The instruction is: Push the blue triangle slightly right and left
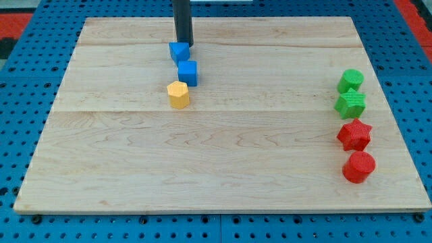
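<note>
my tip [183, 44] sits at the top edge of the blue triangle [179, 51] | blue cube [187, 72] just below it | yellow hexagon [178, 94] below that | far right of the worktop [202, 155], top to bottom: green block [350, 80], green star [351, 104], red star [355, 135], red cylinder [358, 166]

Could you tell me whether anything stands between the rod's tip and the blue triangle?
Nothing visible does: my tip sits right at the blue triangle, at its upper right edge. The blue cube lies just below it.
</note>
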Tool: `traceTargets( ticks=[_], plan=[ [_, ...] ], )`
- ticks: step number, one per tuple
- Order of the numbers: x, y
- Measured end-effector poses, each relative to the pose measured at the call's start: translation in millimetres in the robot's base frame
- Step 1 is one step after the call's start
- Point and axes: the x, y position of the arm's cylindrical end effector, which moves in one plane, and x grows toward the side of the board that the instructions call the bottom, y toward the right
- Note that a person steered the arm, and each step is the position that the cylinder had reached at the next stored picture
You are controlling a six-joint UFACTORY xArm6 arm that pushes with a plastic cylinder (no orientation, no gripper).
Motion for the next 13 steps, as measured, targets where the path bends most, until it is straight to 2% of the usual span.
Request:
traceTargets(
  ticks=[2, 3, 6, 8, 9, 10, 11, 12, 13],
  plan=[
    [-6.2, -66.4],
    [2.0, -70.3],
    [41.3, -31.8],
    [25.9, -15.4],
    [25.2, 10.5],
    [18.7, -26.0],
    [-5.6, -89.6],
    [-31.6, -42.1],
    [-32.7, 66.3]
  ],
)
